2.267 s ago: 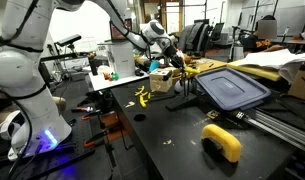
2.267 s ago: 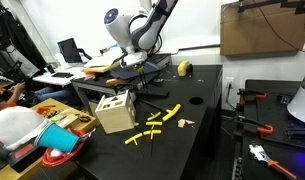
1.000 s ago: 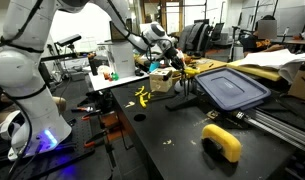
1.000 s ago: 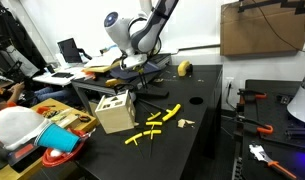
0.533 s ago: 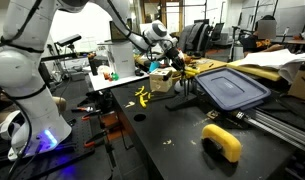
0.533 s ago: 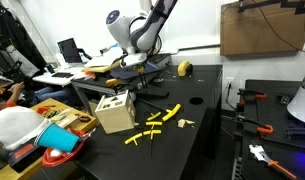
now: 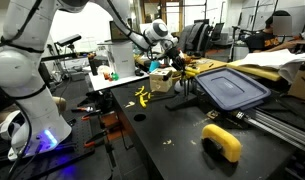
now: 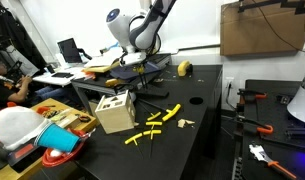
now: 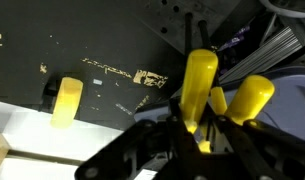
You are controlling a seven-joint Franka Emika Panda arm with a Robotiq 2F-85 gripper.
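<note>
Yellow-handled hex key (image 9: 199,80) is pinched between the jaws of the gripper (image 9: 199,130). It stands lengthwise out past the fingertips and is held clear above the black tabletop (image 9: 52,50), not touching it. In both exterior views the gripper (image 7: 176,64) (image 8: 140,66) hangs in the air past the wooden box (image 7: 162,82) (image 8: 115,112), apart from it.

Risks as I see them:
- The grip looks to be on the hex key's upper end only. With a round, smooth body it could pivot or slide out on any fast wrist move.
- A second yellow-handled hex key (image 9: 250,98) sits just beside the held one. I can't tell whether it touches, is caught in the jaws too, or lies behind. If it is caught, it may drop or tilt the held hex key.
- The blue bin lid (image 7: 230,88) is near the gripper in an exterior view. A low sweep that way could clip its rim.
- A dropped hex key likely rolls: the tabletop is flat and there is clutter below, with a yellow block (image 9: 67,101) and loose yellow sticks (image 8: 157,125) (image 7: 142,97) near the box.
- Depth to the box is hard to read from these angles, so a descent could hit its edge.
</note>
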